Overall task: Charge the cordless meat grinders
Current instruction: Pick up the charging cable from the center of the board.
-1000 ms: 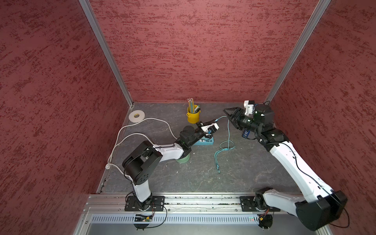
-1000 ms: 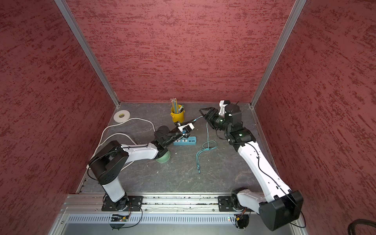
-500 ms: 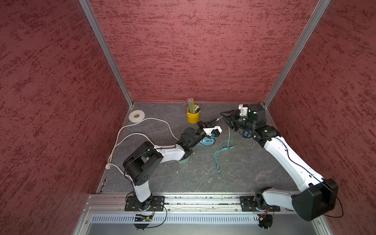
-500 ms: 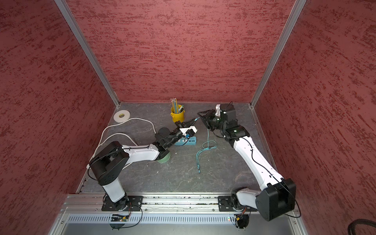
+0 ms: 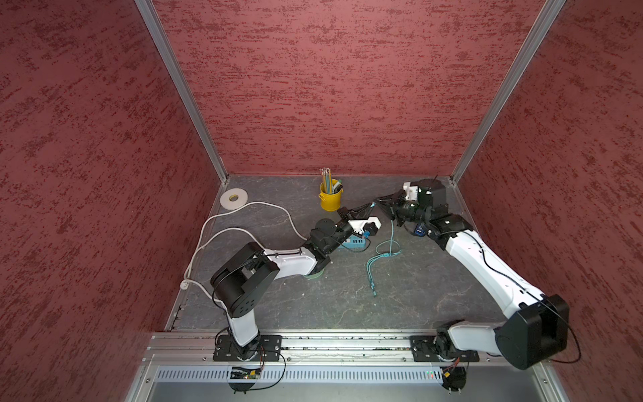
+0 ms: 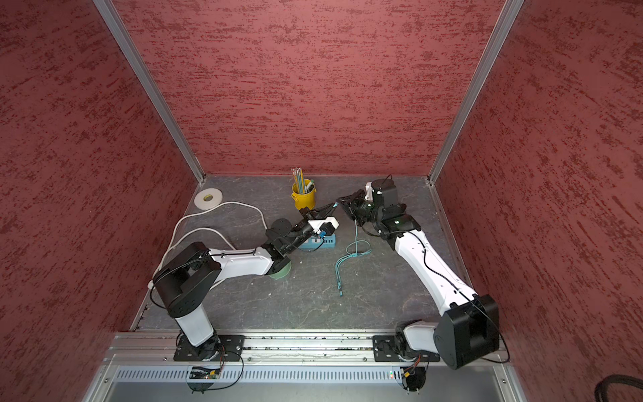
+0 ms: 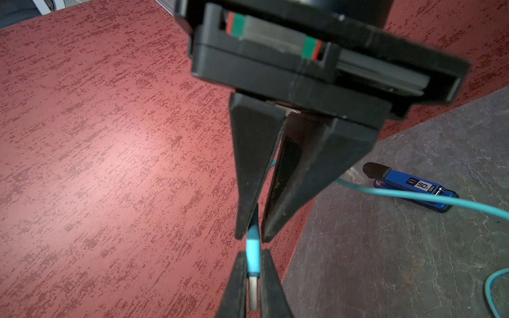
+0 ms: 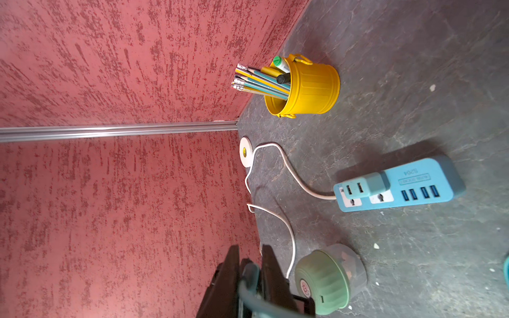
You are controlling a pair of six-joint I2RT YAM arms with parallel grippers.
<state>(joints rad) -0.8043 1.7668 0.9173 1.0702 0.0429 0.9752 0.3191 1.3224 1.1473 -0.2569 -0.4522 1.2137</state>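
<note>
Right wrist view: meat grinder upright, button up; left gripper and right gripper clamp cable.

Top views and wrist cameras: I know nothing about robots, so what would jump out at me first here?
The two grippers meet tip to tip in mid-air toward the back, the left gripper and right gripper both pinching the same end of a teal cable. The bright yellow pencil cup stands beside them. The mint-green grinder sits half hidden under the left arm, near a blue power strip.
</note>
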